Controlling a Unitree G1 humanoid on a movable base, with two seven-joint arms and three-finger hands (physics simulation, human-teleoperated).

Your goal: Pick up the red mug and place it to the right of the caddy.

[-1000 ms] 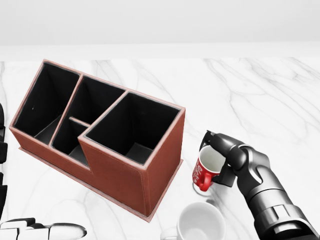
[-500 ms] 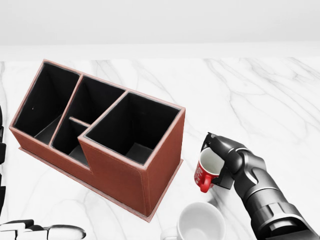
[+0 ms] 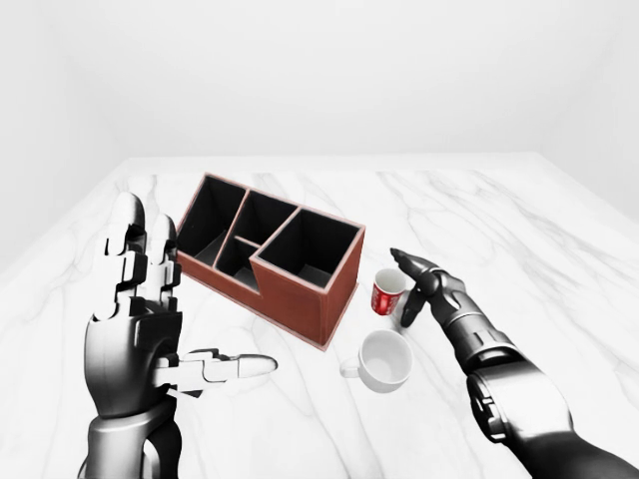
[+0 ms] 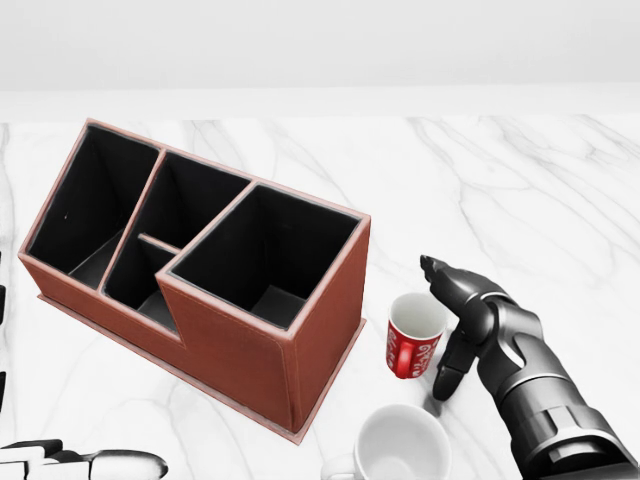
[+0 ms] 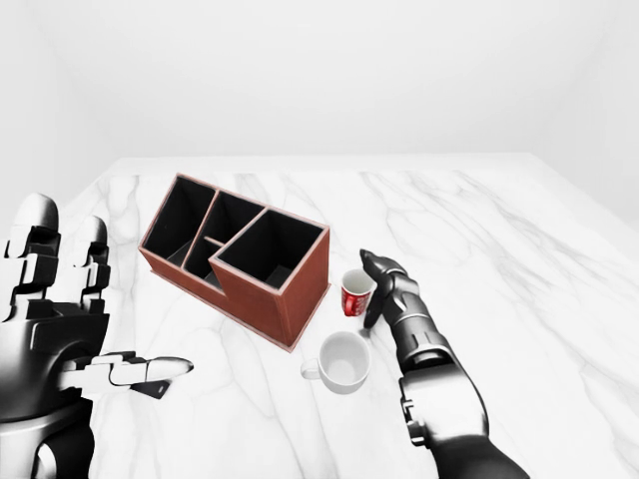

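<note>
The red mug (image 4: 411, 341) stands upright on the marble table (image 4: 520, 200), just right of the red-brown caddy (image 4: 200, 280) with its black compartments. My right hand (image 4: 447, 330) is open beside the mug's right side, fingers spread and off it. My left hand (image 3: 140, 329) is open and raised at the left of the left-eye view, far from the mug.
A white mug (image 4: 398, 445) stands below the red mug in the head view, close to my right forearm (image 4: 540, 410). The caddy's right corner is about a mug's width from the red mug. The table's top edge meets a pale wall.
My right hand has opened and let go of the red mug. The mug was tilted in the grip and now stands upright on the table.
</note>
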